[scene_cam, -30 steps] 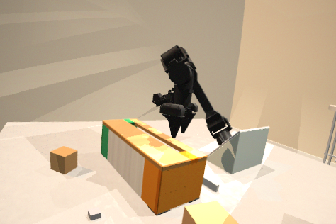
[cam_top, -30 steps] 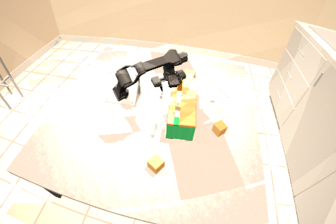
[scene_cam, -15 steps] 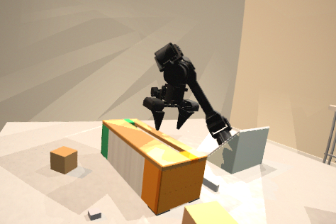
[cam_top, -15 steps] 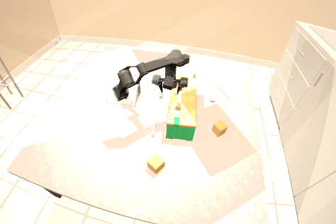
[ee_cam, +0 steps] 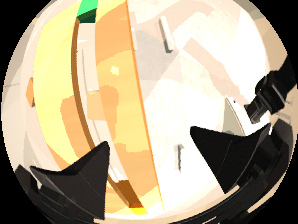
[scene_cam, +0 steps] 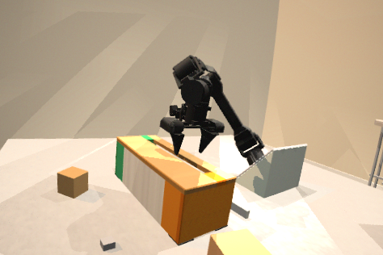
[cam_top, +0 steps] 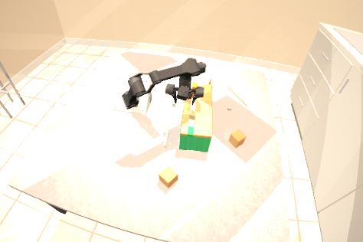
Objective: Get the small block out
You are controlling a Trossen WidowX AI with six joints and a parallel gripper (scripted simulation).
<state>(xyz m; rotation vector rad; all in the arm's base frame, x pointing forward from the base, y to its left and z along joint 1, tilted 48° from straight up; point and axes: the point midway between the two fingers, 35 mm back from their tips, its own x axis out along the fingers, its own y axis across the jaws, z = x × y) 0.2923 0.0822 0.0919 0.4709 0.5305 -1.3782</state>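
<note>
The long box (cam_top: 204,119) (scene_cam: 143,181) (ee_cam: 119,75) has an orange top with a lengthwise slot, a green end and an orange-yellow end. Its clear front looks pale in the exterior view. A small tan piece (ee_cam: 96,106), apparently the block, shows through the slot around mid-length in the wrist view; its exact seat on the shelf is unclear. My gripper (cam_top: 183,104) (scene_cam: 188,153) (ee_cam: 149,139) is open and empty, pointing down above the box's slot side, nearer the orange-yellow end. One finger hangs over the box top and the other beyond its arm-side edge in the wrist view.
An orange cube (cam_top: 237,138) (scene_cam: 73,182) stands off the clear front. A yellow cube (cam_top: 168,177) lies beyond the green end, another (scene_cam: 240,244) near the orange end. A grey panel (scene_cam: 284,171) stands by the arm's base. A small grey piece (cam_top: 229,109) (scene_cam: 107,244) and a pale bar (cam_top: 165,138) (ee_cam: 166,34) lie nearby.
</note>
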